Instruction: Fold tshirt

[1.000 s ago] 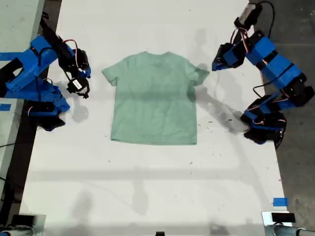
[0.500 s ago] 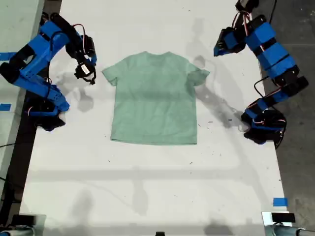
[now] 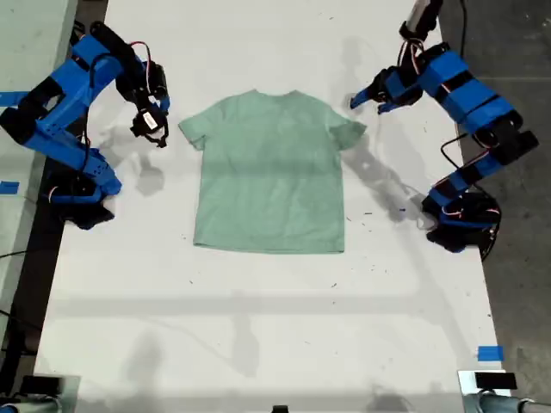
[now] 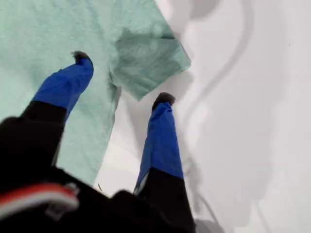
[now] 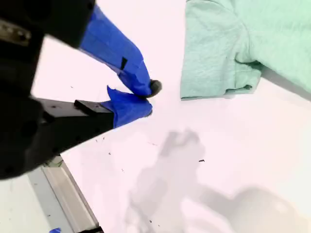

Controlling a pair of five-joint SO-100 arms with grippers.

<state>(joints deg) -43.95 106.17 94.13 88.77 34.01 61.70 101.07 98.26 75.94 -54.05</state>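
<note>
Tshirt (image 3: 269,172) flat mid-frame in exterior view: light, limp; pinch sleeve hems. My first hand (image 4: 121,77) wide open, empty; my second hand (image 5: 148,99) closed, empty.

No readable text; white label on arm (image 3: 152,121) too small to read.

tshirt (image 4: 73,43) cut off in both wrist views
</note>
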